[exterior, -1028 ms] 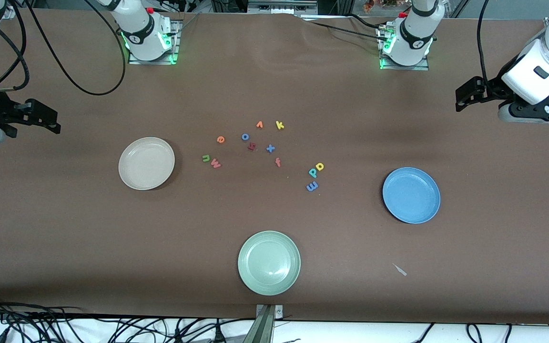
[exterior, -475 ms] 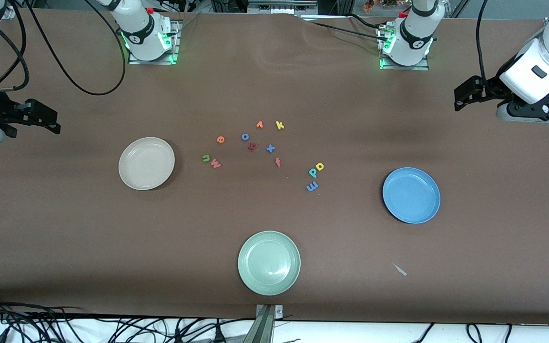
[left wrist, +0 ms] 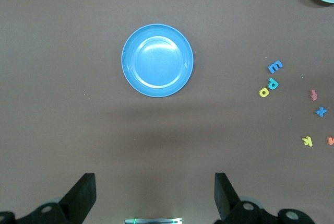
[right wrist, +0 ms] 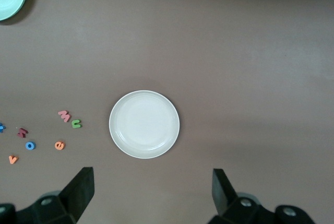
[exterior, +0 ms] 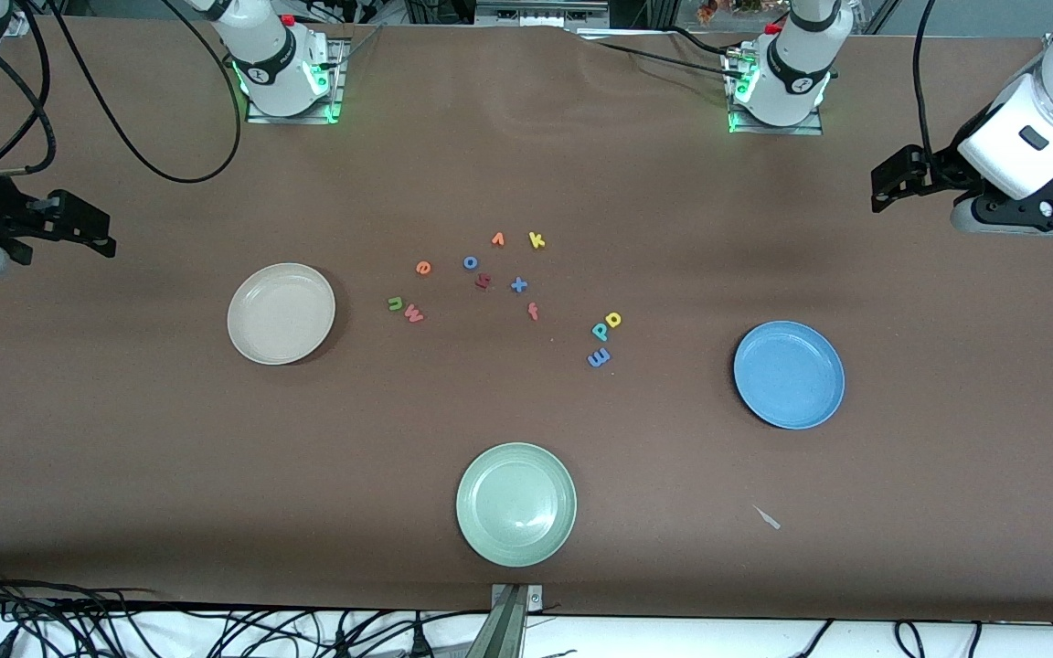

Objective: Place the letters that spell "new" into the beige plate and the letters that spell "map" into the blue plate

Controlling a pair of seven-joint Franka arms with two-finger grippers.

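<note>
The beige plate (exterior: 281,313) (right wrist: 144,124) lies toward the right arm's end, the blue plate (exterior: 789,374) (left wrist: 157,60) toward the left arm's end. Between them lie the green n (exterior: 395,303) (right wrist: 76,124), red w (exterior: 414,315) (right wrist: 64,115) and orange e (exterior: 423,268) (right wrist: 59,145). Close together sit the yellow a (exterior: 613,319) (left wrist: 264,92), teal p (exterior: 600,330) (left wrist: 272,83) and periwinkle m (exterior: 599,357) (left wrist: 275,67). My right gripper (exterior: 92,228) (right wrist: 151,182) hangs open and empty high above the table near the beige plate. My left gripper (exterior: 888,178) (left wrist: 155,182) hangs open and empty high near the blue plate.
A pale green plate (exterior: 515,504) sits nearest the front camera. Other loose letters lie among the task's: blue o (exterior: 470,262), yellow k (exterior: 537,240), blue x (exterior: 518,285), red f (exterior: 533,312), orange v (exterior: 498,239). A small scrap (exterior: 767,517) lies near the front edge.
The left arm's hand has stayed where it was. The right arm, the plates and the letters have not moved.
</note>
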